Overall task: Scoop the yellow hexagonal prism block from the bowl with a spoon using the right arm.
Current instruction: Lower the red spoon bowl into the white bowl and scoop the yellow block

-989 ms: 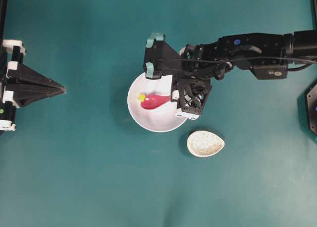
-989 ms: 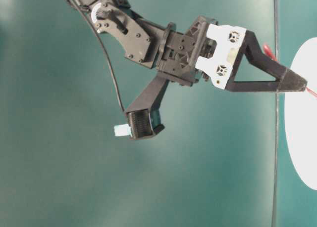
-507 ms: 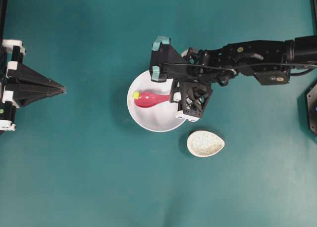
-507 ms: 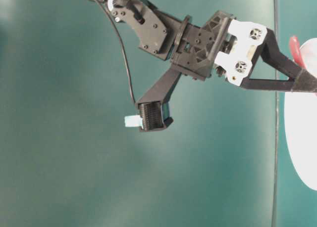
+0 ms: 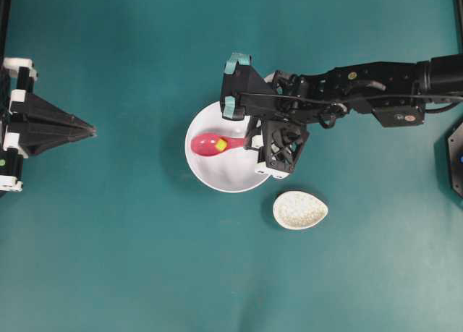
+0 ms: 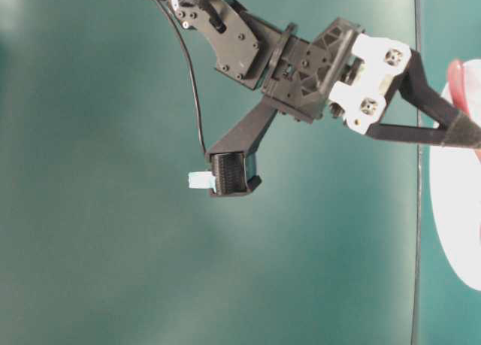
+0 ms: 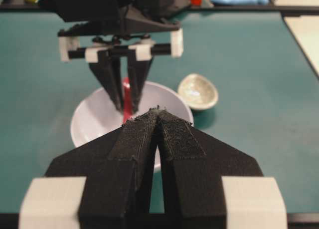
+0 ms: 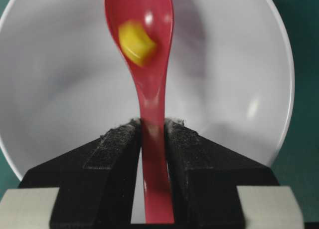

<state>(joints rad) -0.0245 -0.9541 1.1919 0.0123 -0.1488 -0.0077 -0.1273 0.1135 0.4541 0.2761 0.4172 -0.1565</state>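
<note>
A robotics lab bench, it seems: a bare teal table (image 5: 130,260) ringed by a black frame (image 7: 239,6), with two fixed black robot arms (image 5: 376,86) and blurred clutter beyond its far edge.

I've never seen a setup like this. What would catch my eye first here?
Probably the glossy pink-red spoon, clamped by its handle in the right gripper and carrying a tiny bright yellow block in its scoop, above the large white bowl at mid-table. Just right of the bowl and nearer the lower edge of the overhead view lies a small speckled beige oval dish. Far left, the other black gripper sits with jaws shut.
</note>
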